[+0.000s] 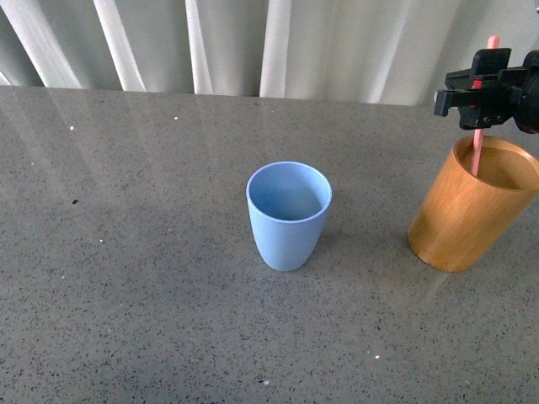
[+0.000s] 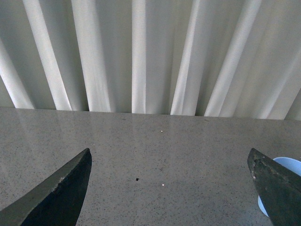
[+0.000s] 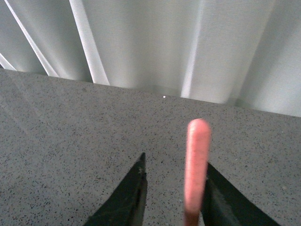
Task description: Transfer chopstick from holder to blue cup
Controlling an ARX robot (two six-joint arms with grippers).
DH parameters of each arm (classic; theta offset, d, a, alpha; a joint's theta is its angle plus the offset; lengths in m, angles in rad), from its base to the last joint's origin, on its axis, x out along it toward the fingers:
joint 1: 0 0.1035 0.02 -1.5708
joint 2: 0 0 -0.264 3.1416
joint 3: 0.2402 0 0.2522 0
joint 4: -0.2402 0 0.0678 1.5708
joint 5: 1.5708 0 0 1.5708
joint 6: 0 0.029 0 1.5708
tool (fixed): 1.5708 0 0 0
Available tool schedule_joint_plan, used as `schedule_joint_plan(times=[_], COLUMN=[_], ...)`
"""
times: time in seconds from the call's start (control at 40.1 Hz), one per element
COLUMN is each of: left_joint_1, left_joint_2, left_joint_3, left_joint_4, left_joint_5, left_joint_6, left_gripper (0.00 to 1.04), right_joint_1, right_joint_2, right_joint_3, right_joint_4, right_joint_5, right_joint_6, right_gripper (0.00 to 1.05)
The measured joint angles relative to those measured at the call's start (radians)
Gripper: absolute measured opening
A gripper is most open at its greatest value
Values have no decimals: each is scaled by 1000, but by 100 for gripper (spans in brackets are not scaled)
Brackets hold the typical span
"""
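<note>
My right gripper straddled the chopstick standing in the wooden holder, a gap showing at one finger. My left gripper hung spread wide. The blue cup stood left of the holder.

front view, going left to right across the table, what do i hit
blue cup → holder; the chopstick and the right tool overlap the holder, so they have no place of their own in the order
</note>
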State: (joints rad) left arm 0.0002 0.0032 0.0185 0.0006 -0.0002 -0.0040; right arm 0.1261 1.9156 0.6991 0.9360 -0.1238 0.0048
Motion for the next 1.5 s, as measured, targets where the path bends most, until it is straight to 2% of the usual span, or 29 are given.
schedule_joint_plan(times=[0.125, 0.15, 0.598, 0.823, 1.022, 1.172, 1.496], left_joint_1=[0, 0, 0, 0, 0, 0, 0], left_joint_2=[0, 0, 0, 0, 0, 0, 0], left_joint_3=[0, 0, 0, 0, 0, 0, 0], left_joint_4=[0, 0, 0, 0, 0, 0, 0], left_joint_5=[0, 0, 0, 0, 0, 0, 0], left_joint_6=[0, 0, 0, 0, 0, 0, 0], left_gripper=[98, 98, 98, 98, 98, 98, 98], right_joint_1=[-3, -4, 8, 107, 230, 286, 341], right_joint_2=[-66, -87, -439, -572, -478, -348, -217], right_joint_3=[-22, -25, -21, 43, 65, 89, 136], right_joint_4=[-8, -12, -159, -228, -117, -59, -24], right_joint_5=[0, -2, -18, -44, -62, -62, -76], right_joint_6=[-1, -1, -70, -65, 56, 115, 135], right_gripper=[5, 3, 3, 3, 3, 3, 3])
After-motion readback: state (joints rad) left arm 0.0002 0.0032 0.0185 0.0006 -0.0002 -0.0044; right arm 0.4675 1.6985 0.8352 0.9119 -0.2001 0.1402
